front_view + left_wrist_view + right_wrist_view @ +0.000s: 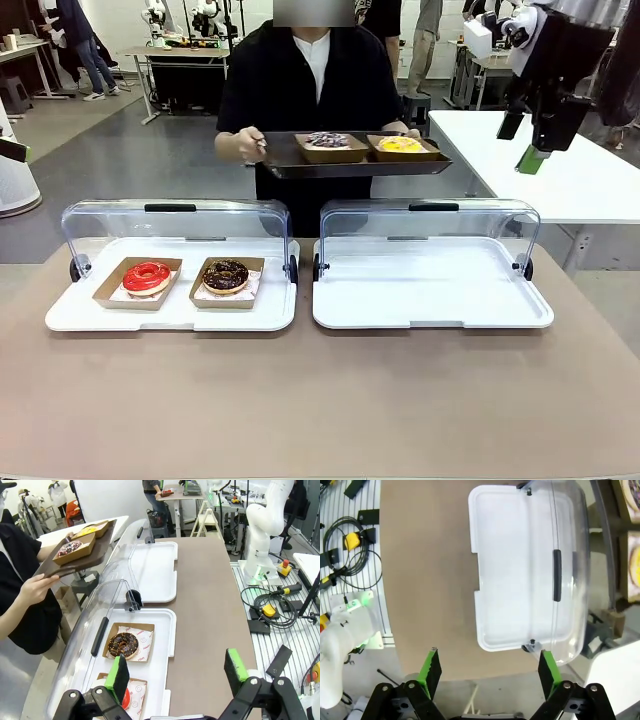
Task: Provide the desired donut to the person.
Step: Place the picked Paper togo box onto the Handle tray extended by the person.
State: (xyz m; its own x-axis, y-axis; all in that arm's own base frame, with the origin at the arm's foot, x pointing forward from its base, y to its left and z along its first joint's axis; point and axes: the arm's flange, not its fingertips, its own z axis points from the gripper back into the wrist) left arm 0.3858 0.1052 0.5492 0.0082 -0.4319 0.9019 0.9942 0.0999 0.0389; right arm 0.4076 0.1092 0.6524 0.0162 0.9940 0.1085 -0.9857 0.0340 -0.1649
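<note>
The person [300, 80] stands across the table holding a dark tray [285, 168] with a sprinkled dark donut [328, 141] and a yellow donut [400, 145] in paper boats. On the left white tray [70, 315] lie a red-glazed donut [147, 277] and a chocolate donut [225, 275]. My left gripper [177, 669] hovers open beyond that tray's left end, tilted toward the chocolate donut [123, 644] and the half-hidden red donut [125, 697]. My right gripper [522, 142] hangs open high at the right, above the empty right tray [520, 565].
Both white trays have clear lids [175, 225] swung up at their far side. A white side table [590, 185] stands to the right. Cables and yellow plugs [270, 611] lie on the rail beside the brown tabletop [320, 400].
</note>
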